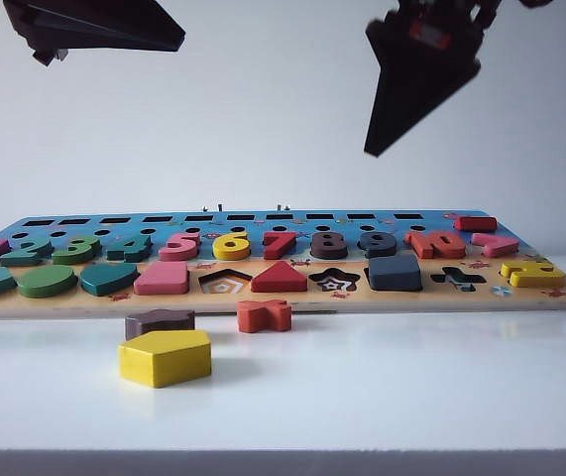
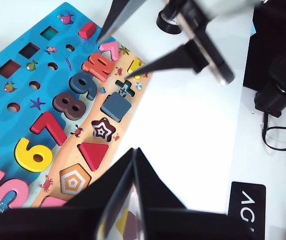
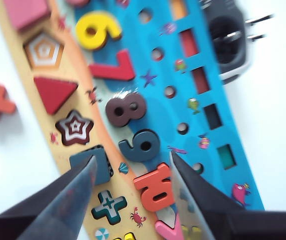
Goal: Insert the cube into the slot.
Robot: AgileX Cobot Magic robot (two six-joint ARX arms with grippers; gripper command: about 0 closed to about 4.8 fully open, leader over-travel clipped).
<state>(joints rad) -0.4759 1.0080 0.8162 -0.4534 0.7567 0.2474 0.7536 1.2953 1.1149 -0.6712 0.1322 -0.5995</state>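
The cube (image 1: 395, 273), a flat dark navy square block, lies on the puzzle board (image 1: 283, 299) between the star recess and the plus recess. It stands a little proud of the board. In the right wrist view the cube (image 3: 102, 167) is partly behind one finger, and a dark strip of the slot (image 3: 110, 162) shows along one side. My right gripper (image 3: 132, 156) hangs open above it with nothing between the fingers, and it appears high in the exterior view (image 1: 382, 129). My left gripper (image 2: 134, 151) is shut and empty, raised at the upper left (image 1: 164, 35).
A yellow pentagon (image 1: 165, 357), a small brown block (image 1: 160, 321) and an orange-red cross piece (image 1: 264, 315) lie on the white table in front of the board. The pentagon recess (image 1: 226, 283), star recess (image 1: 334, 281) and plus recess (image 1: 458, 279) stand open. Black gear with a cable (image 2: 278, 95) sits off the table's side.
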